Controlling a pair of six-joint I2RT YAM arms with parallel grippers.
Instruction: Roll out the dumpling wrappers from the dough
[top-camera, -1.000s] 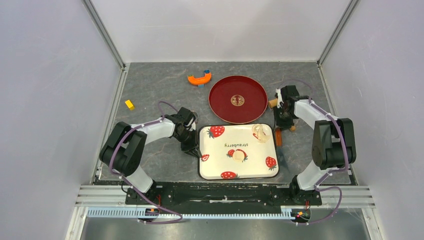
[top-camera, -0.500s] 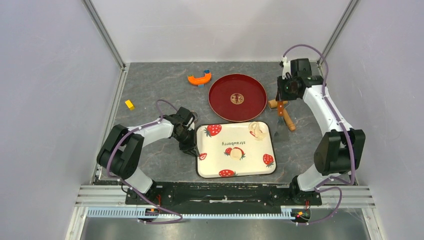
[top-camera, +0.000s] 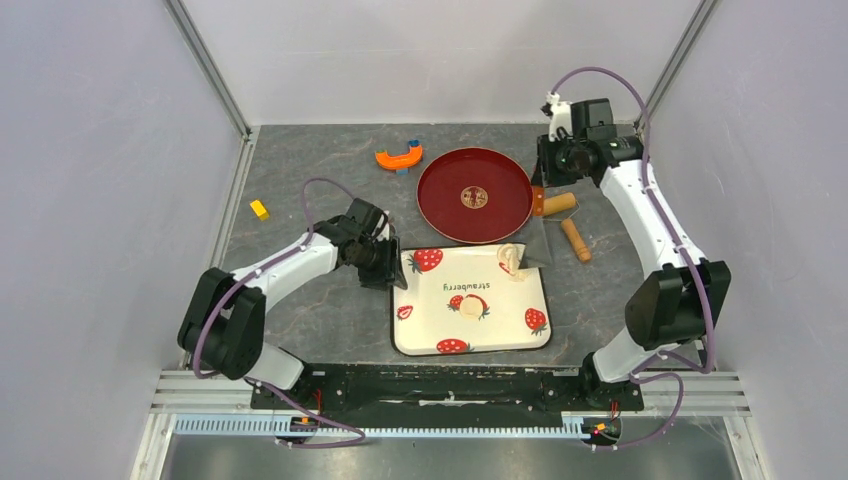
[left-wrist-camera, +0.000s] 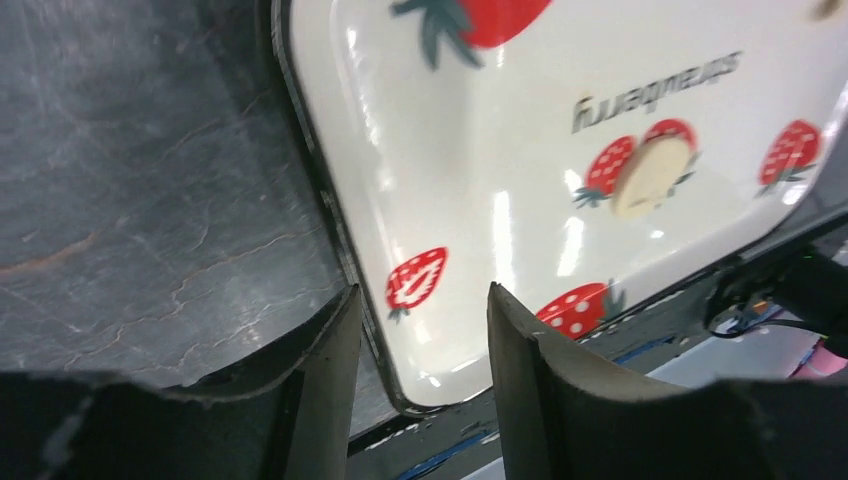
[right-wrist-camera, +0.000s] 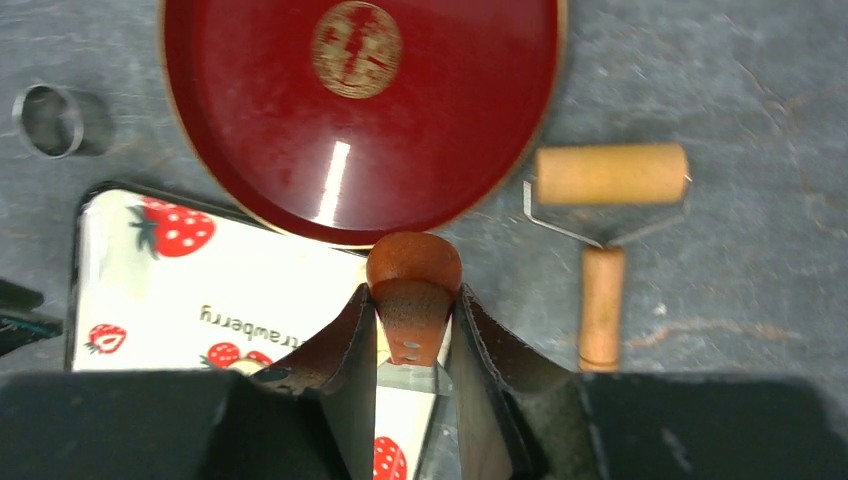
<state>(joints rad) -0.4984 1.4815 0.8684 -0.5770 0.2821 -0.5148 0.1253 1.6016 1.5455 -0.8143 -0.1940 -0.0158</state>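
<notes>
I see left tool has let go, jaws now wide over the glossy tray rim. Right tool has risen, pinching a brown rounded handle, probably a scraper's. Pale soft dough sits mid-tray.

top external high above and behind arm bases, looking down on whole tabletop, left wrist close over strawberry tray edge past own fingers, right wrist higher, facing down past its fingers onto red plate, tray in all three

Glossy strawberry tray, glossy red plate — wooden roller
</notes>
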